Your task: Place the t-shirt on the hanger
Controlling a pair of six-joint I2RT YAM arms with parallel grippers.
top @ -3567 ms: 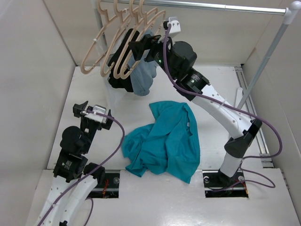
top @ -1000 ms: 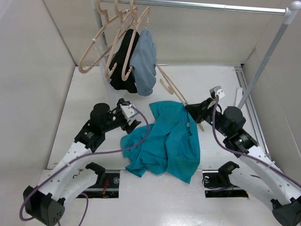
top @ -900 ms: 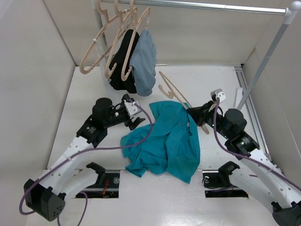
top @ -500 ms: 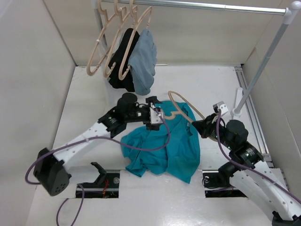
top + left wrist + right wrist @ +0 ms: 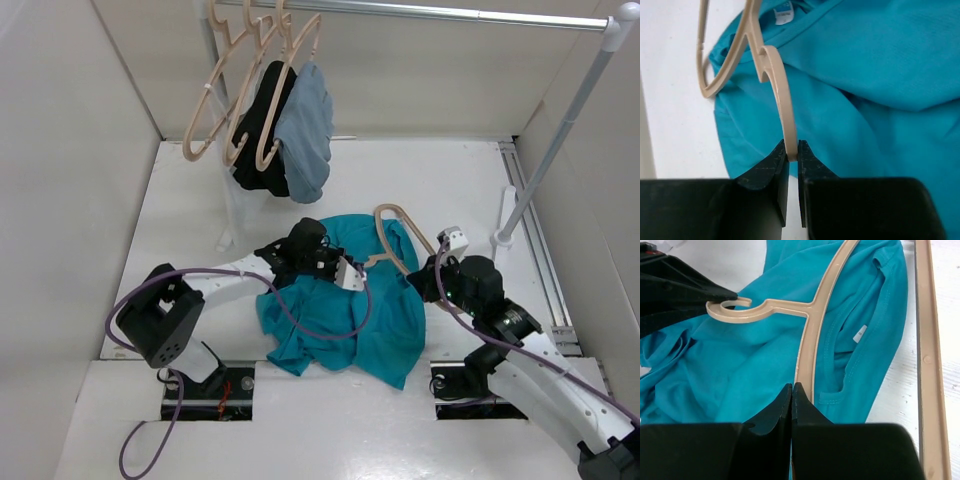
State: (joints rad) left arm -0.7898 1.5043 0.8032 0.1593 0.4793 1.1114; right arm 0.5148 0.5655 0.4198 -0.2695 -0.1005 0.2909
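Tan hanger (image 5: 810, 330) sits over the t-shirt (image 5: 340, 320), left gripper (image 5: 791, 155) clamped on its hook, right gripper (image 5: 792, 390) pinching one shoulder, I judge to steady it for threading.

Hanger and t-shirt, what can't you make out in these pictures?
- hanger, far shoulder: cut off by the top edge in the right wrist view.
- neck label print: too small in the right wrist view, blurred at the top edge in the left wrist view.
- t-shirt sleeves: top view, lost in crumpled folds; the left arm covers part.
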